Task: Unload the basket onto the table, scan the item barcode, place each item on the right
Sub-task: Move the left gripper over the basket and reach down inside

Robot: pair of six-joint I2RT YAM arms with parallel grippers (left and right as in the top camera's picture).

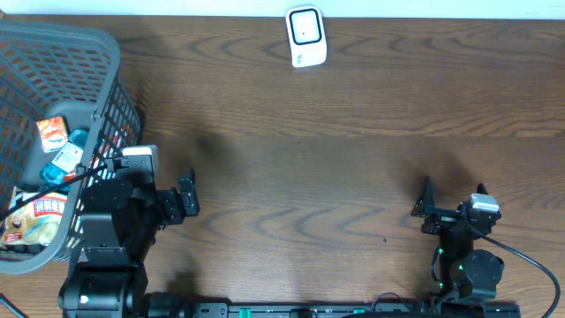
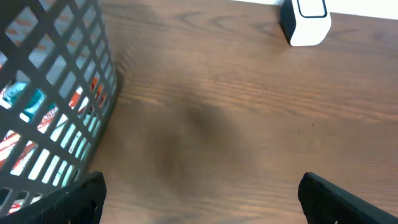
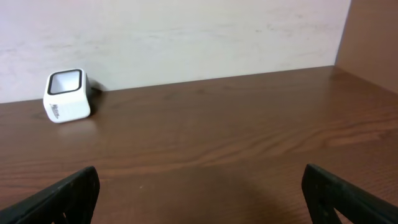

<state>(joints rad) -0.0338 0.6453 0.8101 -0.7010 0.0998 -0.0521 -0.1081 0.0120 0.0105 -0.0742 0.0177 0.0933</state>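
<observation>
The items, several snack packets (image 1: 53, 146), lie inside a dark mesh basket (image 1: 108, 97) at the table's left edge; through the mesh they show as red and blue wrappers (image 2: 28, 106). A white scanner (image 1: 306, 37) stands at the far middle of the table, also seen as the white scanner (image 2: 308, 22) and the white scanner (image 3: 65, 95). My left gripper (image 1: 191, 194) hovers just right of the basket, open and empty, jaws wide (image 2: 202, 205). My right gripper (image 1: 454, 196) sits near the front right, open with only bare wood between its fingers (image 3: 202, 202).
The basket wall (image 2: 62, 74) stands close on the left gripper's left side. A pale wall (image 3: 186, 37) runs behind the scanner at the table's far edge. Brown wooden tabletop (image 1: 309, 177) stretches between the two arms.
</observation>
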